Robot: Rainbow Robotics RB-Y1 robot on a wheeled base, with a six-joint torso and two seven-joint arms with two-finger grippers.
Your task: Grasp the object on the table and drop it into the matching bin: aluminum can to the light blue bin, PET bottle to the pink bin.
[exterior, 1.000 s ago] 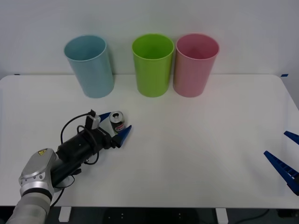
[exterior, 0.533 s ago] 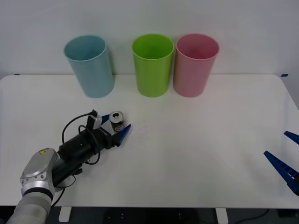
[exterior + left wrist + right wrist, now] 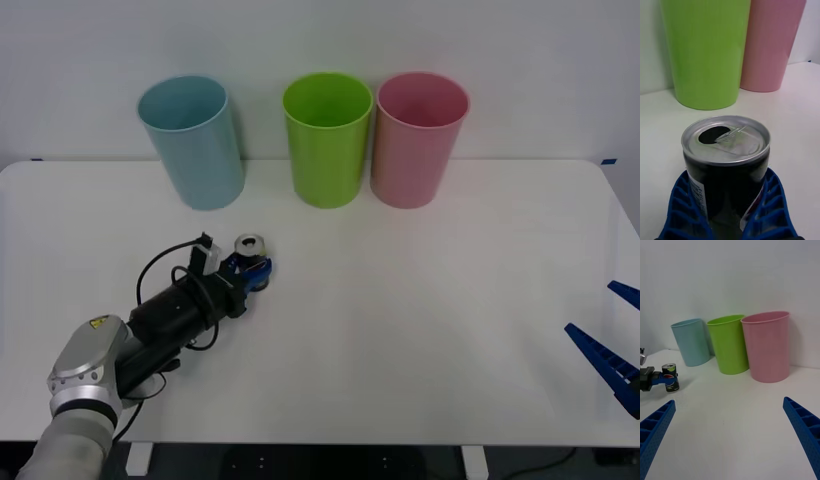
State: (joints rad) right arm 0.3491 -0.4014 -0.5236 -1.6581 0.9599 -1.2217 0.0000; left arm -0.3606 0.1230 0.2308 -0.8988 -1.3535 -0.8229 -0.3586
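Observation:
The aluminum can (image 3: 249,247), small and dark with a silver top, stands upright on the white table (image 3: 420,320), left of centre. My left gripper (image 3: 252,270) is shut on the can; its blue fingers (image 3: 681,202) hug the can (image 3: 726,157) on both sides. The light blue bin (image 3: 195,140) stands at the back left, beyond the can. The pink bin (image 3: 418,140) stands at the back, right of centre. From the right wrist view the can (image 3: 670,377) shows far off, held in blue fingers. My right gripper (image 3: 615,330) waits open at the table's right edge.
A lime green bin (image 3: 326,140) stands between the light blue and pink bins, close against the pink one. All three bins line the table's back edge. A black cable loops over my left wrist (image 3: 165,265).
My left gripper's fingers, open on either side of the can before, have closed onto it. The can stays on the table. The right arm has not moved.

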